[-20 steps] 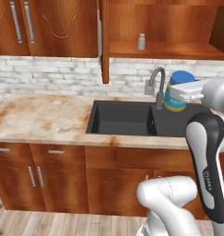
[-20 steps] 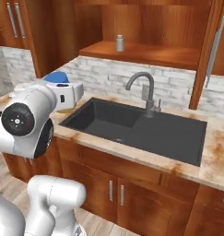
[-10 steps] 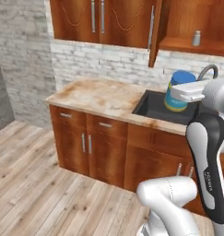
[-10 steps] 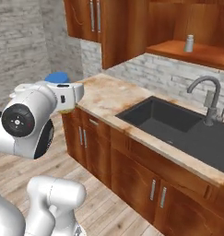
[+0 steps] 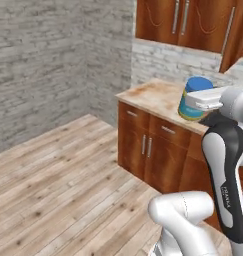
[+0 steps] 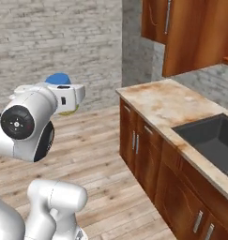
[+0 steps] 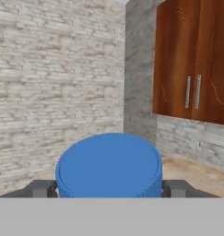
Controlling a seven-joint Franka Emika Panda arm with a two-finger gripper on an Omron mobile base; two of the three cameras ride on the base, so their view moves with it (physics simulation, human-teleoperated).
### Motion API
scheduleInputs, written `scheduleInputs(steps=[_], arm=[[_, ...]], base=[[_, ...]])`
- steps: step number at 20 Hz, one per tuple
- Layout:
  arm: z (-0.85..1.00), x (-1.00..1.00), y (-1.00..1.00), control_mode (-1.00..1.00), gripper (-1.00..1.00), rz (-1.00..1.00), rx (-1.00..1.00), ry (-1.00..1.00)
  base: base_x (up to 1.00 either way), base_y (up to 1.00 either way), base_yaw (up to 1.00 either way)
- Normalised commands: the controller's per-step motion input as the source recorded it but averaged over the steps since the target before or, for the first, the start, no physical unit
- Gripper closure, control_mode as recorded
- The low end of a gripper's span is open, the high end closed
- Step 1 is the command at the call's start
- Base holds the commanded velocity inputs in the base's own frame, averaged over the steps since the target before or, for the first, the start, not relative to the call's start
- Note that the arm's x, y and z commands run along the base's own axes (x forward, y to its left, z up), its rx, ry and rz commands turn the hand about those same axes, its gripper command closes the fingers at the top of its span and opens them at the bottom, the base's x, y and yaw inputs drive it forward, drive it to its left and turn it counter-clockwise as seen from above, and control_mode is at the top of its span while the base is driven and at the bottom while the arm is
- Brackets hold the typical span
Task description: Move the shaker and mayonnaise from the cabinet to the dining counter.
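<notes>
Mayonnaise (image 7: 109, 163) clamped between the gripper (image 7: 109, 188) fingers, one dark tip either side of the blue lid, carried in the air well off any bench. Jar axis upright, lid up, teal-blue, yellow-banded body hanging below the hand in the left base view (image 5: 193, 100). No reaching needed: jar already in hand, so the coming move probably turns on finding the dining counter, not visible here. Sink bench (image 6: 157, 101) lying beside the jar, cabinet (image 7: 191, 60) above it. Right base view adding the black sink (image 6: 209, 140); hand view adding the brick wall (image 7: 53, 69) ahead.
</notes>
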Motion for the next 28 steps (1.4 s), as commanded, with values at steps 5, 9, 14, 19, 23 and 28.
scheduleInputs(steps=[5, 9, 14, 19, 23, 28], arm=[[0.00, 0.00, 0.00, 1.00, 1.00, 0.00, 0.00, 0.00], [0.00, 0.00, 0.00, 1.00, 1.00, 0.00, 0.00, 0.00], [0.00, 0.00, 0.00, 1.00, 1.00, 0.00, 0.00, 0.00], [0.00, 0.00, 0.00, 1.00, 1.00, 0.00, 0.00, 0.00], [0.00, 0.00, 0.00, 1.00, 1.00, 0.00, 0.00, 0.00], [0.00, 0.00, 0.00, 1.00, 1.00, 0.00, 0.00, 0.00]], base=[[-0.27, 0.05, 0.60], [-0.24, 0.05, 0.59], [-0.19, 0.02, 0.57], [0.00, 0.19, 0.33], [0.12, 0.27, 0.05], [0.01, 0.54, 0.00]])
